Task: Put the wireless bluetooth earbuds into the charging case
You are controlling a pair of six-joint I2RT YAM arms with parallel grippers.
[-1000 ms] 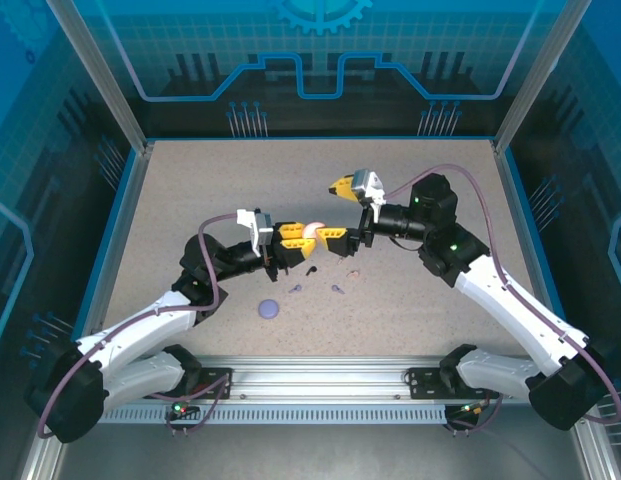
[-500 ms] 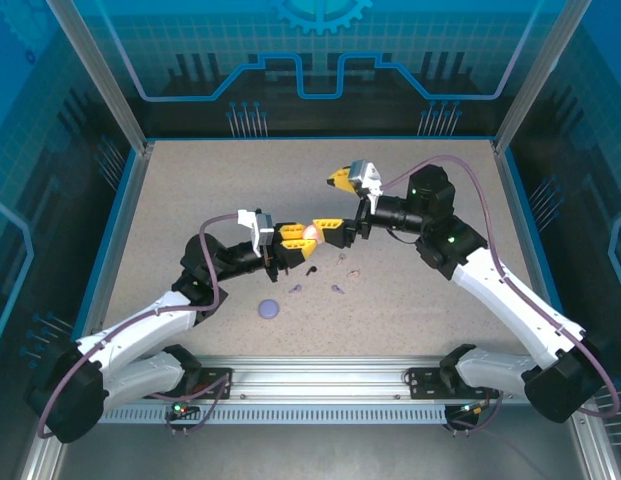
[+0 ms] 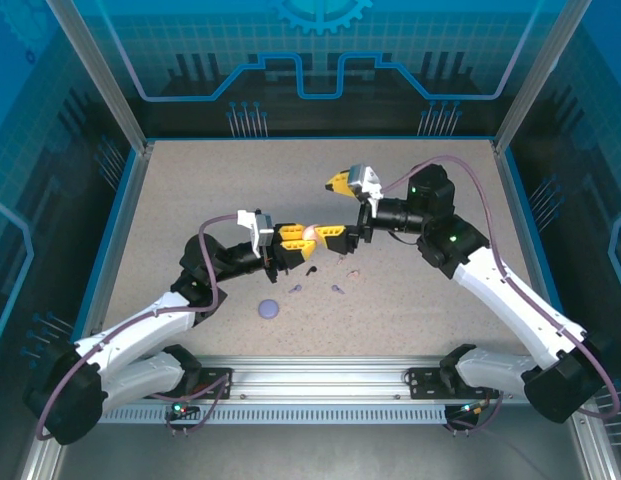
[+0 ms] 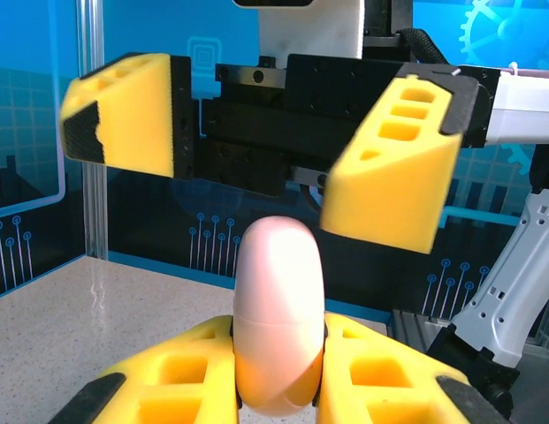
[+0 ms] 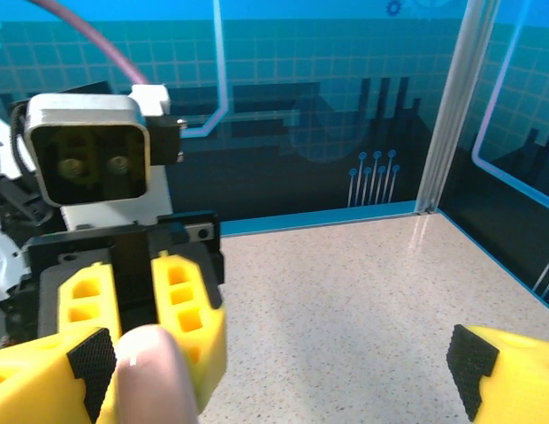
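Top external view: near the middle of the frame we see the left gripper [image 3: 302, 236] clamped on a pale pink charging case [image 3: 310, 232], which it holds above the table [image 3: 190, 190]. The right gripper [image 3: 334, 210] faces it from the right with its jaws wide apart. One finger is higher in the picture than the case and the other is just beside it; we cannot tell if that one touches the case. In the left wrist view the pink case stands on its edge in the lower centre, squeezed from both sides by yellow fingers [image 4: 168, 380]. The two yellow fingers of the right gripper hang at the upper left and upper right. Loose on the table, just below the grippers in the top view, lie a black earbud [image 3: 312, 268], two lavender earbuds [image 3: 295, 289] and, more to the right, what looks like a pale pink earbud [image 3: 354, 271]. A lavender case [image 3: 269, 309] lies flat to the lower left of them.
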